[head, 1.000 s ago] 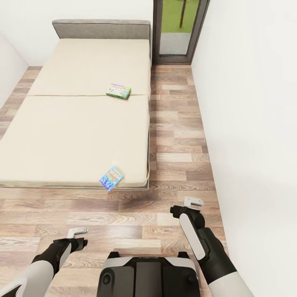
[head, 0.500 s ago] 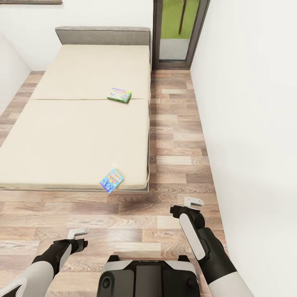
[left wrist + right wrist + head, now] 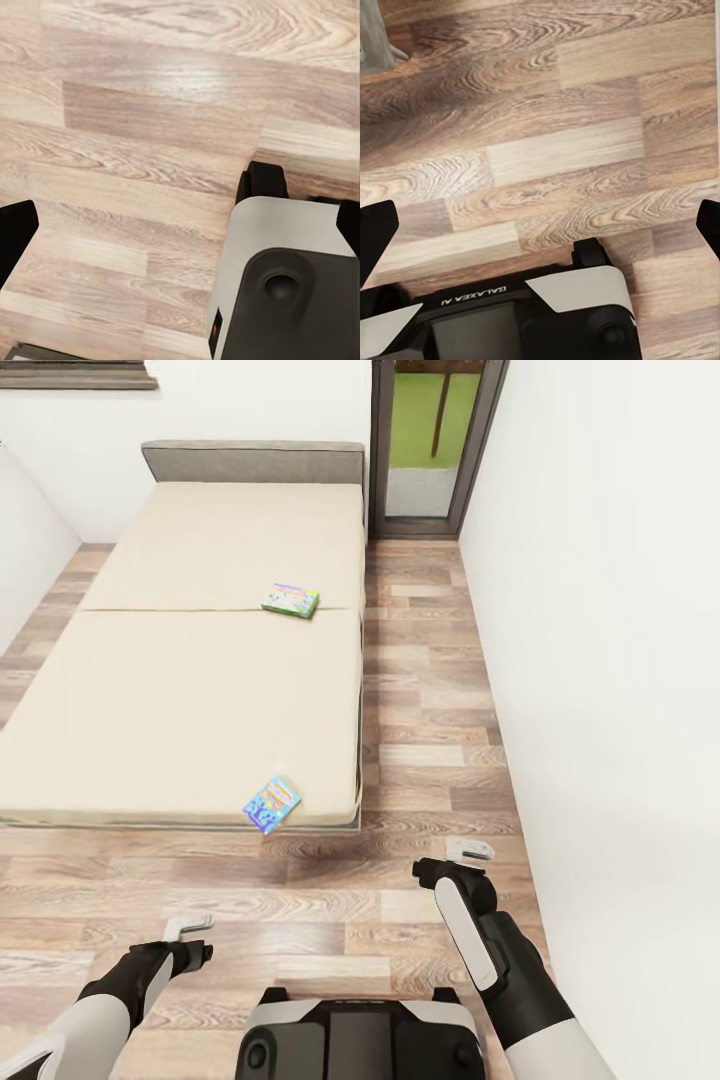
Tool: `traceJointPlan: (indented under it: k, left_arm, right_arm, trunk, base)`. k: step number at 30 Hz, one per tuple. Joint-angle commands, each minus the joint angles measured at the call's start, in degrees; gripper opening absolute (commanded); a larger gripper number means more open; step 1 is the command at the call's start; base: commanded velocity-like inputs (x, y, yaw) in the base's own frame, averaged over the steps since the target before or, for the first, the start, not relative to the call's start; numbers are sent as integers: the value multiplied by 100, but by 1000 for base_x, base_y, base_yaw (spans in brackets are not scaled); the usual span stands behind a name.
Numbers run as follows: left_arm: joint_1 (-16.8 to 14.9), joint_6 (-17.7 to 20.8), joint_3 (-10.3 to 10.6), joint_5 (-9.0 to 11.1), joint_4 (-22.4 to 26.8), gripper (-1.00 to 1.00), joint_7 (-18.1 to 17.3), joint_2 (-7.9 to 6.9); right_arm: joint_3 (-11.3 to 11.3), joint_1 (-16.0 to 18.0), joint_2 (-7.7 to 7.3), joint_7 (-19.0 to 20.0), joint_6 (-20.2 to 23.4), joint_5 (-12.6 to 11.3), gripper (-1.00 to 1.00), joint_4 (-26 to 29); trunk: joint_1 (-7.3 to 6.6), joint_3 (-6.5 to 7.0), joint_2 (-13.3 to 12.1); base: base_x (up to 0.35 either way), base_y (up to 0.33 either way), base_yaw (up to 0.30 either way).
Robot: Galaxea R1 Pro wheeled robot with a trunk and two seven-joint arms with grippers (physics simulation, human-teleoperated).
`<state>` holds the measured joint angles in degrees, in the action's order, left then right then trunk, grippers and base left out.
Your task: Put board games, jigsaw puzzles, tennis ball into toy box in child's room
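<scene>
Two board games lie on the beige bed (image 3: 180, 690). A green-and-white one (image 3: 291, 601) sits near the middle seam by the right side. A blue one (image 3: 271, 803) rests tilted at the bed's near edge. My left gripper (image 3: 198, 938) hangs open over the wood floor, well short of the bed; its dark fingers (image 3: 13, 234) stand far apart with bare floor between. My right gripper (image 3: 452, 858) is open too, right of the blue box and below it, its fingers (image 3: 375, 229) spread wide. The table, toy box, jigsaw puzzles and tennis ball are out of view.
A white wall (image 3: 600, 660) runs close along my right, leaving a floor strip (image 3: 430, 690) between it and the bed. A grey-framed window (image 3: 430, 440) stands at the far end beside the grey headboard (image 3: 250, 460). My base (image 3: 360, 1040) is below.
The whole head view has shifted: the bed and both boxes sit lower in the picture and more far wall shows, so the camera moved. Both arms hold the same pose.
</scene>
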<state>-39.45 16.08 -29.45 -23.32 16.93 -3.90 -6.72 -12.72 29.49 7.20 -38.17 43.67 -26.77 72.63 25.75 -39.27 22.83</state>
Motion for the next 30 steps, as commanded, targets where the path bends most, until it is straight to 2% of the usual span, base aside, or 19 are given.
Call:
traceJointPlan:
  k: [1,30]
  left_arm:
    - [-2,27,-46,-59,12,100,-41,4]
    - [-1,23,-45,-66,-83,100,-35,4]
  right_arm:
    - [-9,4,-1,-59,10,-57,100,5]
    - [-6,4,-1,-59,10,-57,100,5]
  trunk:
    - [4,3,9]
    - [4,277,9]
  base:
    - [0,0,0]
    - [0,0,0]
